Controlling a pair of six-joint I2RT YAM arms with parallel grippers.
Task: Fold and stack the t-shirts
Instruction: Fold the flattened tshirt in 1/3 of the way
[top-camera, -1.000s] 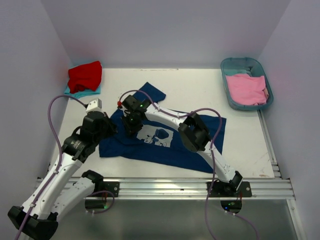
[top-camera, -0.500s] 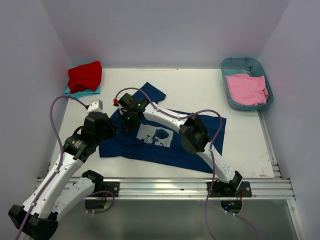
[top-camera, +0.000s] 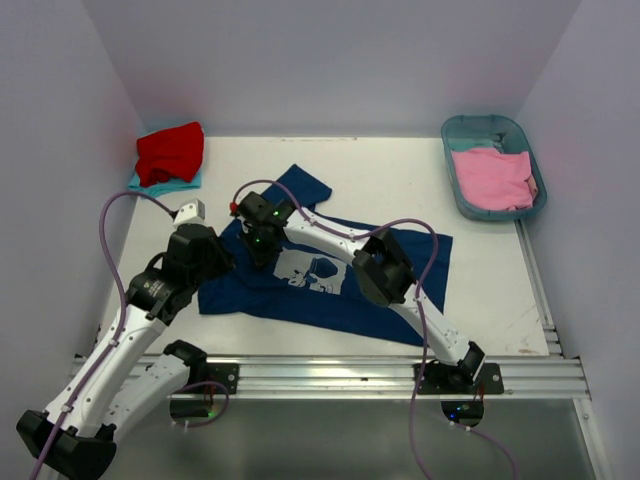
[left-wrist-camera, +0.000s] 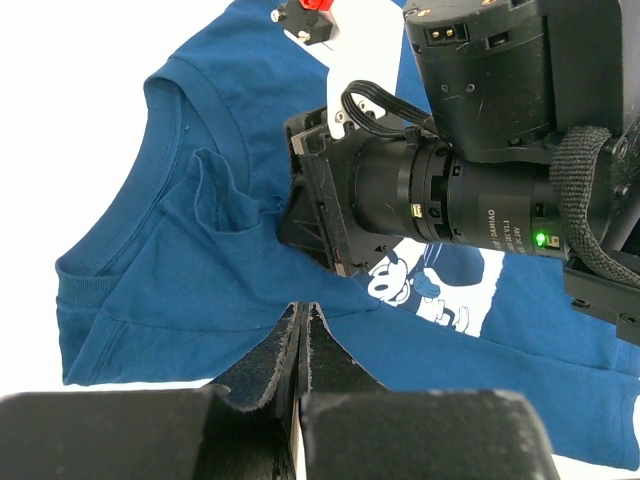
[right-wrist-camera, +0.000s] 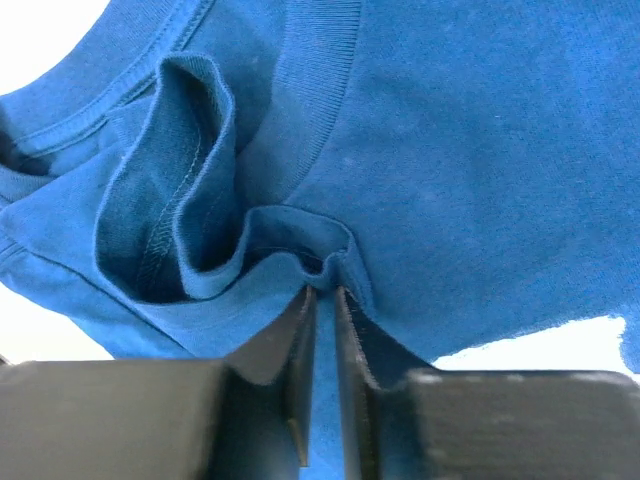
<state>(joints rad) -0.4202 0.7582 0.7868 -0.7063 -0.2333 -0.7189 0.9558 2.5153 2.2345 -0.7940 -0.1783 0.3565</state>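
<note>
navy t-shirt (top-camera: 270, 295) lies spread and slightly askew in the middle of the table (top-camera: 400, 170), with its print (top-camera: 312, 272) facing up and one sleeve pointing to the far side. it is not yet folded, so i judge this to be the start of a fold. right gripper (right-wrist-camera: 320, 292) reaches across to the shirt's left part beside the collar (right-wrist-camera: 320, 110). its jaws have only a sliver between them and pinch a raised pucker of cloth, likely so that this layer can be lifted and carried over. left gripper (left-wrist-camera: 303, 312) has its jaws pressed together, tips held well above the shirt's left part, not touching it. whether any cloth sits between them the wrist view does not show. red t-shirt (top-camera: 170, 150) rests on a teal t-shirt (top-camera: 188, 184) in the far left corner, which looks like the stack to join. pink t-shirt (top-camera: 490, 178) waits in the tub (top-camera: 455, 135) at far right.
</note>
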